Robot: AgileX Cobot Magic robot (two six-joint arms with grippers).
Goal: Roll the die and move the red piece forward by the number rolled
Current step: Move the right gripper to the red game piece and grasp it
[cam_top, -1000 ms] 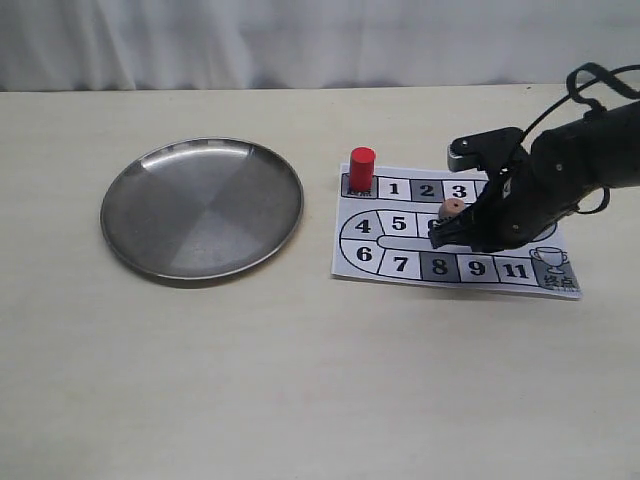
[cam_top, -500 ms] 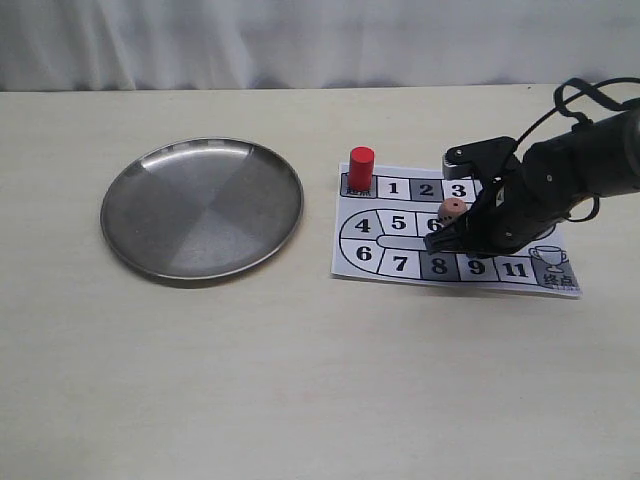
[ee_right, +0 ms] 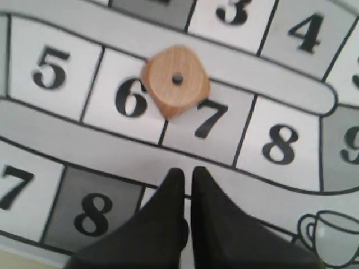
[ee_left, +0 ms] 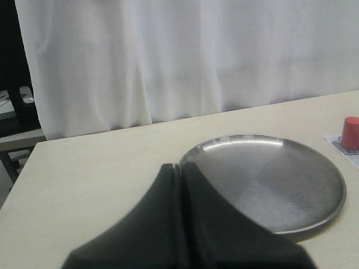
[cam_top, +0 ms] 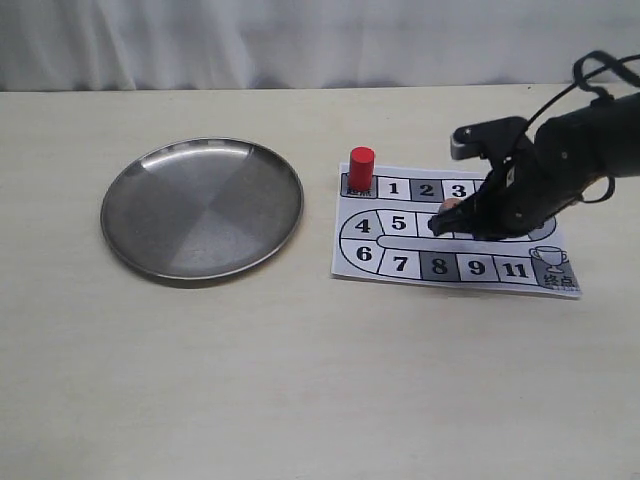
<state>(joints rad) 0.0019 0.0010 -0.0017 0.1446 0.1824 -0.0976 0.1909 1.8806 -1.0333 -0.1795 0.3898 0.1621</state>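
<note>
The die (ee_right: 175,81) is a tan wooden cube lying on the numbered board (ee_right: 67,50), on the line between squares 6 and 7, with a single pip facing up. My right gripper (ee_right: 187,171) hovers just short of it, shut with only a thin slit between the fingers and nothing held. In the exterior view the die (cam_top: 451,204) peeks out behind my right gripper (cam_top: 437,227). The red piece (cam_top: 361,167) stands upright on the board's start square, left of square 1. My left gripper (ee_left: 180,166) is shut and empty, with the red piece (ee_left: 351,133) at that view's edge.
A round steel plate (cam_top: 115,205) lies on the table left of the board (cam_top: 400,265). In the left wrist view the plate (ee_left: 336,207) sits just beyond the fingers. A white curtain backs the table.
My right arm barely moved, staying close to the die, which is now partly covered. Die and red piece have not moved.
</note>
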